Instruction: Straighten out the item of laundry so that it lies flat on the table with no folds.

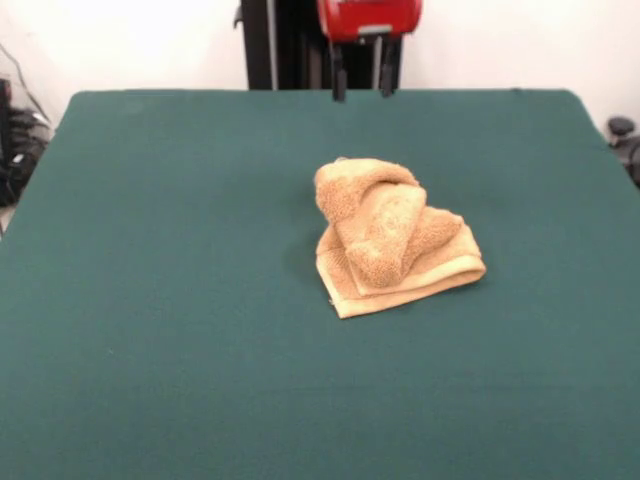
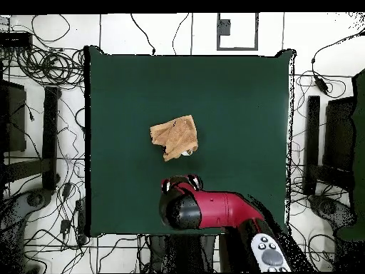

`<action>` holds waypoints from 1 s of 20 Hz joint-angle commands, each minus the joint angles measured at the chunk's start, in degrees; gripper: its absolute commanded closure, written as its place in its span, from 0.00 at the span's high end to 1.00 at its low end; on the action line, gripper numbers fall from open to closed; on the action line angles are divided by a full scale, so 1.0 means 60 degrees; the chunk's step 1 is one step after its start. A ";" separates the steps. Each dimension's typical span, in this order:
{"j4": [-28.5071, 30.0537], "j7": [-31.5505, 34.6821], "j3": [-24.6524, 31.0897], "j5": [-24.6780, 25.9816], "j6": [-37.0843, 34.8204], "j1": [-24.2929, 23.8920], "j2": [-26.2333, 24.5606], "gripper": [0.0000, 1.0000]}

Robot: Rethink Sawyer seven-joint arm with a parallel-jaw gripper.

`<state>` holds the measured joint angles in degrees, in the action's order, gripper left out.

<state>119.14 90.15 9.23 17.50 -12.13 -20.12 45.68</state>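
Observation:
The tan-orange towel (image 1: 395,237) lies crumpled near the middle of the green table (image 1: 150,300). Its upper layers are folded and rolled over a flatter bottom layer, and a hem band shows along the front edge. In the overhead view the towel (image 2: 175,137) is a bunched, uneven patch on the table (image 2: 242,100). My gripper (image 1: 362,90) hangs at the table's far edge, well behind the towel and above the cloth. Its two dark fingers (image 1: 339,85) stand apart with nothing between them. In the overhead view the red arm's head (image 2: 187,203) covers the gripper, just robot-side of the towel.
The black pedestal (image 1: 270,45) stands behind the far table edge. Cables and dark equipment (image 2: 43,128) lie on the floor around the table on both sides. Green felt surrounds the towel on every side.

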 commanded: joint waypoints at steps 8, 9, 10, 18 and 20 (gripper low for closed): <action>-0.1132 0.1299 0.0959 0.0469 0.2016 0.0634 -0.2238 1.00; -0.1160 0.1487 0.0893 0.0384 0.2370 0.0709 -0.2419 1.00; -0.1174 0.1598 0.0828 0.0320 0.2584 0.0772 -0.2519 1.00; -0.0246 0.3006 -0.0411 -0.0982 0.4690 0.1684 -0.2219 1.00; 0.0093 0.3163 -0.0739 -0.1346 0.5166 0.1926 -0.1999 1.00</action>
<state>117.33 90.47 8.41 16.14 10.86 -12.24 32.08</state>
